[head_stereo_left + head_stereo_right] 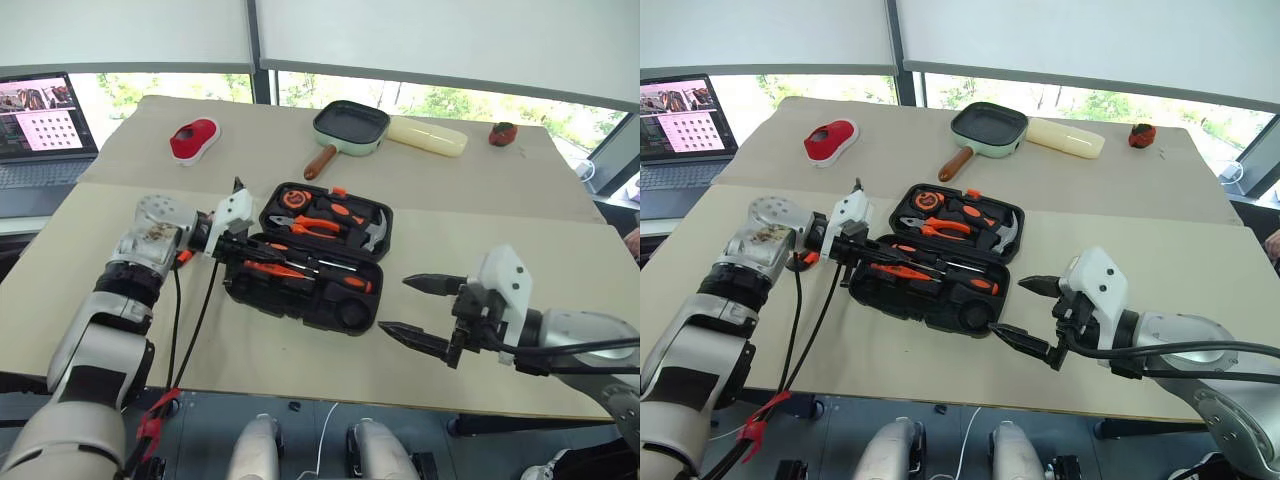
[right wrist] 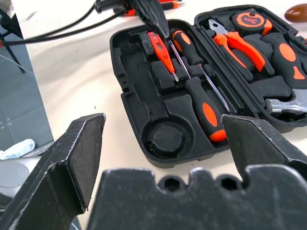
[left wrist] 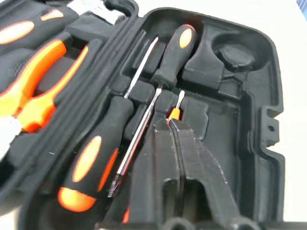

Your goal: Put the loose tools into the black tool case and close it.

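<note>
Presently, case: the black tool case (image 1: pixel 305 262) lies open near the middle of the tabletop (image 1: pixel 480 210), lid half toward twelve o'clock, tray half toward six.
Handling, case: judged rigid moulded plastic, light when empty but weighted by its steel contents; the lid hinges stiffly, so a push on its far rim, or a pinch at the edge by the latch, looks the best hold.
Handling, tools: slim, hard, likely slippery shafts; the rubbery handles offer the surer purchase.
Look, tray: two orange-and-black-handled screwdrivers (image 2: pixel 204 108) lie side by side in moulded slots; a small all-orange screwdriver (image 2: pixel 160 51) lies beside them; a round recess (image 2: pixel 165 139) sits empty.
Look, lid: orange-handled pliers (image 1: pixel 318 226) and a steel-headed hammer (image 1: pixel 372 230) sit seated.
Left gripper (image 1: pixel 240 252): jaws closed, tips over the tray's nine-o'clock end, at the small screwdriver; whether they pinch it cannot be told.
Right gripper (image 1: pixel 415 308): jaws spread wide, empty, near the case at four o'clock.
</note>
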Controlling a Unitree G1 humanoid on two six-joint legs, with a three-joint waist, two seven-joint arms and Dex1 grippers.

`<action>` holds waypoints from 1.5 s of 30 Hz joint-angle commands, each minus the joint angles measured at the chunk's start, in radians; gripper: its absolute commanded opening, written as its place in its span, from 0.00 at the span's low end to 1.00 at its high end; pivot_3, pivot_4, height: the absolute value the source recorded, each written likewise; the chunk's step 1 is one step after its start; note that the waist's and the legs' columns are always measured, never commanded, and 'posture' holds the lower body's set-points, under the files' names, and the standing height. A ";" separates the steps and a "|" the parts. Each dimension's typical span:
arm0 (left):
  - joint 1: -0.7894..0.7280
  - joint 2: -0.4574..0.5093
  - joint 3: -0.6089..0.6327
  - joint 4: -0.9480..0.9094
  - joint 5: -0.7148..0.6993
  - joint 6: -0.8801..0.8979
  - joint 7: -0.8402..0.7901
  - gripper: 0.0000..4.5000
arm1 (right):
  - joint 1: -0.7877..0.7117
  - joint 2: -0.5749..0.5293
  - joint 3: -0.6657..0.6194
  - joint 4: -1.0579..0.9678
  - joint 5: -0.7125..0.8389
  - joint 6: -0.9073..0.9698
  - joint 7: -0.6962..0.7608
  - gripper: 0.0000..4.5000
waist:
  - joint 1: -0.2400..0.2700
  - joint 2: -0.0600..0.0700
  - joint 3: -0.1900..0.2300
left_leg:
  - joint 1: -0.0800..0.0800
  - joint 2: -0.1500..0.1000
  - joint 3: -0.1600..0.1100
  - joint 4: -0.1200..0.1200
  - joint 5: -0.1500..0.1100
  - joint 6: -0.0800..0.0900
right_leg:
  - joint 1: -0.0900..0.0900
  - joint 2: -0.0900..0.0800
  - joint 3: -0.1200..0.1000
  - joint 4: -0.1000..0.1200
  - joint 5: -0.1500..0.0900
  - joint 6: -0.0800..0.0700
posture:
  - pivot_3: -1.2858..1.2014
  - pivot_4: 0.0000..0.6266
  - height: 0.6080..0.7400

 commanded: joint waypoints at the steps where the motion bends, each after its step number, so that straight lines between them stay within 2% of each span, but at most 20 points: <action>1: 0.029 -0.016 0.043 -0.013 0.032 -0.027 0.054 0.01 | -0.013 -0.011 -0.012 -0.007 -0.003 -0.018 0.002 1.00 | 0.000 0.000 0.000 | 0.000 0.000 0.000 0.000 0.000 0.000 | 0.000 0.000 0.000 0.000 0.000 0.000 | 0.52 0.24 1.00; 16: 0.086 -0.057 0.104 -0.032 0.075 -0.029 0.088 0.01 | -0.023 -0.012 -0.003 -0.017 0.022 -0.003 -0.012 1.00 | 0.005 0.000 0.000 | 0.000 0.000 0.000 0.000 0.000 0.000 | 0.001 0.000 0.000 0.000 0.000 0.000 | 0.52 0.24 1.00; 32: 0.126 -0.090 0.099 0.080 0.132 -0.079 0.131 0.01 | -0.038 -0.016 0.006 -0.013 0.035 0.000 -0.019 1.00 | 0.005 0.001 -0.009 | 0.004 0.000 0.000 0.000 0.000 0.000 | 0.004 0.000 0.000 0.000 0.000 0.000 | 0.52 0.24 1.00; 40: 0.174 -0.029 0.166 -0.038 0.096 0.000 0.157 0.01 | -0.058 -0.016 0.020 -0.006 0.030 -0.008 -0.008 1.00 | -0.002 0.002 -0.010 | 0.006 0.000 0.000 0.000 0.000 0.000 | 0.005 0.000 0.000 0.000 0.000 0.000 | 0.52 0.24 1.00; 43: 0.217 0.069 0.303 -0.200 0.004 0.158 0.215 0.16 | -0.144 -0.004 0.067 0.047 -0.003 -0.034 0.017 1.00 | -0.021 0.002 -0.010 | 0.006 0.002 0.000 -0.001 0.000 0.000 | 0.004 0.001 0.001 0.000 0.001 -0.001 | 0.52 0.24 1.00; 45: 0.341 0.140 0.468 -0.406 -0.079 0.313 0.317 0.31 | -0.228 0.020 0.114 0.111 -0.025 -0.049 0.043 1.00 | -0.045 0.001 -0.009 | 0.005 0.004 -0.001 -0.002 0.000 0.000 | 0.001 0.003 0.003 0.001 0.001 -0.002 | 0.52 0.24 1.00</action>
